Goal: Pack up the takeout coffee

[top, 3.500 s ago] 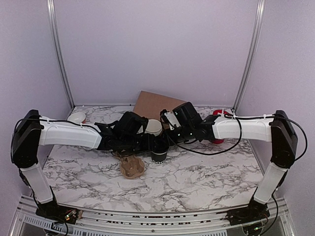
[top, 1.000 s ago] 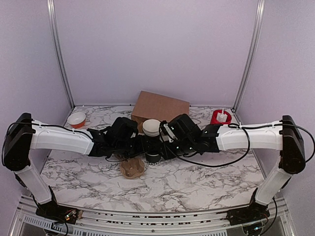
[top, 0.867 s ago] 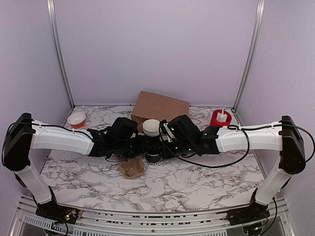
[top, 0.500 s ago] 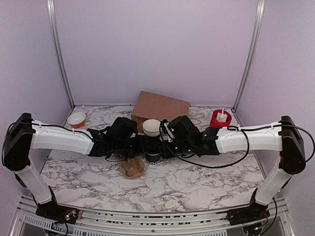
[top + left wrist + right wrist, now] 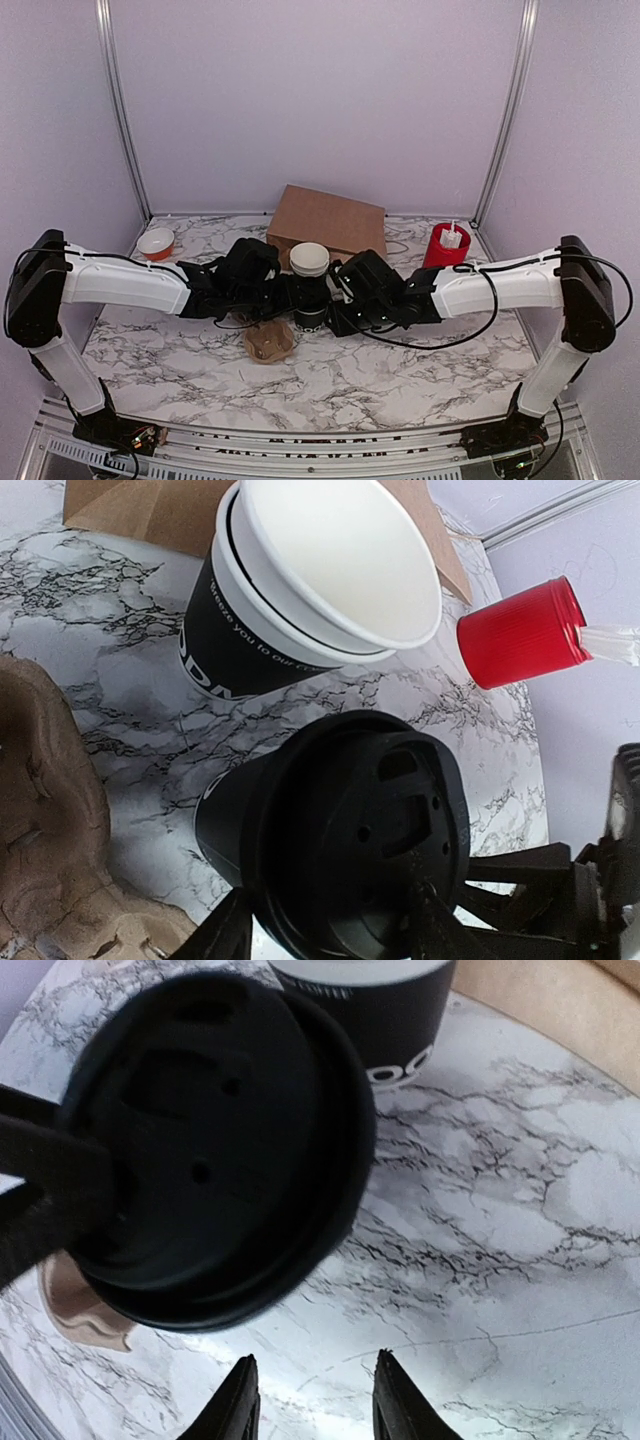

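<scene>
At the bottom of the left wrist view, the left gripper (image 5: 330, 925) has its jaws partway apart and clamped on either side of the lidded coffee cup (image 5: 300, 850). The cup sits low in mid-frame, just right of the brown pulp tray (image 5: 40, 810). The right gripper (image 5: 315, 1385) is parted over the bare marble table (image 5: 500, 1260), gripping nothing, and I cannot tell whether its tips touch the lid. Behind the cup is a stack of open cups (image 5: 320, 570), then the cardboard box (image 5: 330, 218) and, at upper right, a red container (image 5: 520, 635).

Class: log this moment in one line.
left end effector: grips takeout coffee, lid on | right end effector: open nearby | stacked lidless cups: behind | pulp carrier: no cup
</scene>
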